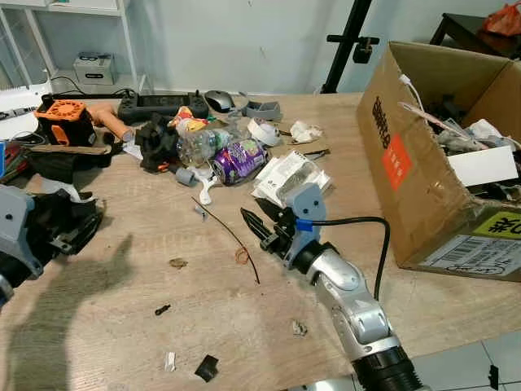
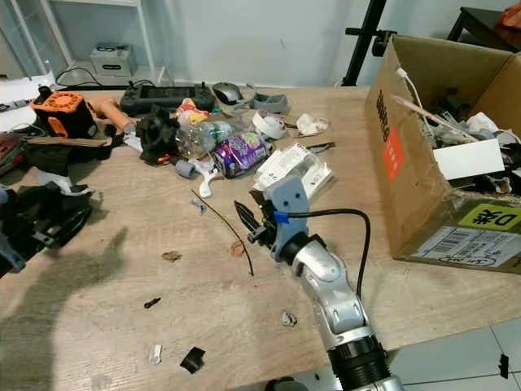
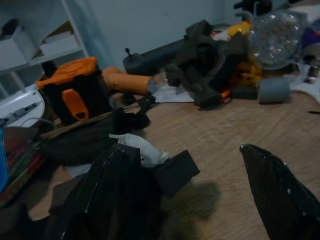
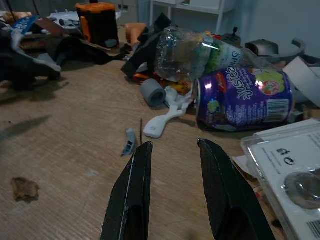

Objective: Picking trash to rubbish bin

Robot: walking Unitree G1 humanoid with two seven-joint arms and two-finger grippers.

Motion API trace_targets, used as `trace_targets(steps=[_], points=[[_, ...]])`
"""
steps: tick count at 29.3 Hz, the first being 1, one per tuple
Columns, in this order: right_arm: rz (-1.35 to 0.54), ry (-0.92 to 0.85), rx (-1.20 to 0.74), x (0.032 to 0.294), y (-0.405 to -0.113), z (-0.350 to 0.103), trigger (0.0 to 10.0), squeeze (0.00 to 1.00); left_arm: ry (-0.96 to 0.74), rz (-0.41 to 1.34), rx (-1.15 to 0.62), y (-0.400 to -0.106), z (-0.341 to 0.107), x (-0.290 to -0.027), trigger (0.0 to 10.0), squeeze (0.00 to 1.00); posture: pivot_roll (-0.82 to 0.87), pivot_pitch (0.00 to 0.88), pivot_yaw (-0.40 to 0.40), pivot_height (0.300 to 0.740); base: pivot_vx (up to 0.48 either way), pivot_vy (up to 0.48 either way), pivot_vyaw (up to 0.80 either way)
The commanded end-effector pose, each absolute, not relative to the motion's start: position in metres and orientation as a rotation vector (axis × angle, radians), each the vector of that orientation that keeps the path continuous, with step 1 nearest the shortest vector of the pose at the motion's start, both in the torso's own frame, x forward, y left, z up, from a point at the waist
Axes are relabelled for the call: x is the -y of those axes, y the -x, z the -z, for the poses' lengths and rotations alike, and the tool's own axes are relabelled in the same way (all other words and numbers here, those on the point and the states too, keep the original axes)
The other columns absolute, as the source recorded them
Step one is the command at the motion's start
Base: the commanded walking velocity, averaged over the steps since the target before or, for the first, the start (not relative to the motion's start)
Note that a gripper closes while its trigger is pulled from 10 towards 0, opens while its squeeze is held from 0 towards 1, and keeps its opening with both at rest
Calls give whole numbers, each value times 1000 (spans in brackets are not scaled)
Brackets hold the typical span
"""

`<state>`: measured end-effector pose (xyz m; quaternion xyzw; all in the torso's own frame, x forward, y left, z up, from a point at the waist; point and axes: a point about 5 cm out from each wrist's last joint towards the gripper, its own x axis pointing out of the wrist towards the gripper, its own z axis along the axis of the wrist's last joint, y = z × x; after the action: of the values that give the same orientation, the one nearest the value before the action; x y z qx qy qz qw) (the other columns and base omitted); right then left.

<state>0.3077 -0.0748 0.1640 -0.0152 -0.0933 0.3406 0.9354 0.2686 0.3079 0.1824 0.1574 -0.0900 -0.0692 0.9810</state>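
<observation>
The right gripper [image 1: 259, 225] hovers open and empty mid-table, near the purple can [image 1: 238, 160]; left gripper [image 3: 200, 200] open at the table's left edge.

Purple can [image 4: 243, 99], centre right of the right wrist view: white lettering, upside down, not legible. Cardboard box [image 1: 423, 175], right of frame: orange label and a yellow sticker with characters, unreadable.

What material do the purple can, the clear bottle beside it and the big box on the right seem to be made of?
Purple can: probably thin metal; its glossy printed wall catches a bright highlight, with a silvery rim at the end.
Clear bottle: likely thin plastic, transparent and crumpled.
Big box: corrugated cardboard, matte brown, with folded flaps and printed labels.
</observation>
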Motion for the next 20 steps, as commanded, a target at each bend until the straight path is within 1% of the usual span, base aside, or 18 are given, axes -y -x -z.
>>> trace_targets(steps=[1, 2, 4, 5, 6, 7, 8, 16, 20], points=[[-688, 37, 182, 77, -308, -162, 10000, 0, -348, 138, 205, -271, -180, -301, 10000, 0, 2, 195, -67, 740, 0, 0, 0], [-688, 37, 182, 77, -308, -162, 10000, 0, -348, 138, 205, -271, -180, -301, 10000, 0, 2, 195, -67, 740, 0, 0, 0], [-688, 39, 182, 77, -308, -162, 10000, 0, -350, 172, 215, -273, -178, -293, 10000, 0, 2, 195, -67, 740, 0, 0, 0], [-687, 40, 182, 78, -307, -162, 10000, 0, -362, 200, 209, -273, -176, -287, 6275, 0, 2, 195, -67, 740, 0, 0, 0], [-687, 40, 182, 78, -307, -162, 10000, 0, -384, 218, 207, -274, -174, -283, 3451, 0, 2, 195, -67, 740, 0, 0, 0], [-686, 40, 182, 78, -307, -162, 10000, 0, -401, 228, 206, -275, -173, -280, 3451, 0, -4, 197, -66, 740, 0, 0, 0], [-687, 41, 181, 78, -307, -162, 10000, 0, -407, 245, 203, -276, -171, -276, 0, 0, -4, 197, -66, 740, 0, 0, 0], [-690, 40, 182, 76, -307, -162, 10000, 0, -443, 327, 192, -275, -164, -261, 0, 0, -4, 197, -66, 740, 0, 0, 0], [-692, 41, 181, 76, -307, -162, 10000, 0, -445, 330, 195, -275, -163, -260, 0, 0, -4, 197, -66, 740, 0, 0, 0]])
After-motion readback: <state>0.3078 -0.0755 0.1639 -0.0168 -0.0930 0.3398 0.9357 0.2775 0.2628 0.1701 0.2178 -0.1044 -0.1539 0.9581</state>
